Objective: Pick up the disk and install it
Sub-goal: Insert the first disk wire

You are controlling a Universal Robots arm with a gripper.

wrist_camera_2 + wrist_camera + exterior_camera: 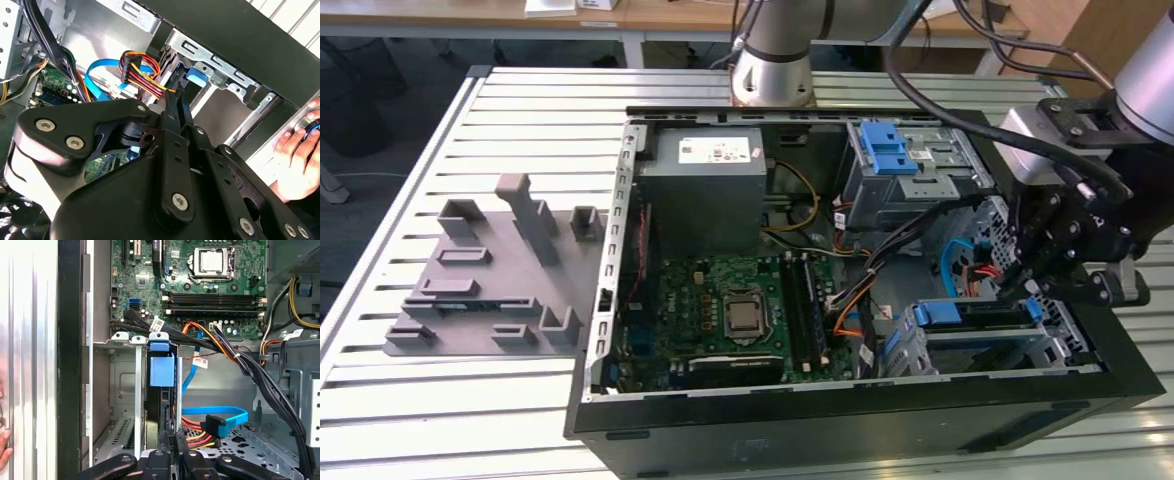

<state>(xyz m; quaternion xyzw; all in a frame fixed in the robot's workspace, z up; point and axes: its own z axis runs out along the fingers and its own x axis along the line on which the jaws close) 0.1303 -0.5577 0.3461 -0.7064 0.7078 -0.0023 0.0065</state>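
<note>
Nearest the camera, the black linkage gripper (170, 442) had its fingers drawn close together on the rear edge of the disk (162, 372), a flat drive in a blue plastic carrier standing on edge in the grey steel drive cage (122, 390) of the open black computer case (854, 420). The disk sat partly inside its slot. It looked rigid, fairly heavy and shock-sensitive, with smooth metal faces, so the carrier's plastic edges seemed the safest hold. Beyond lay red, yellow and black cables (225, 347), then the green motherboard (200, 280).
</note>
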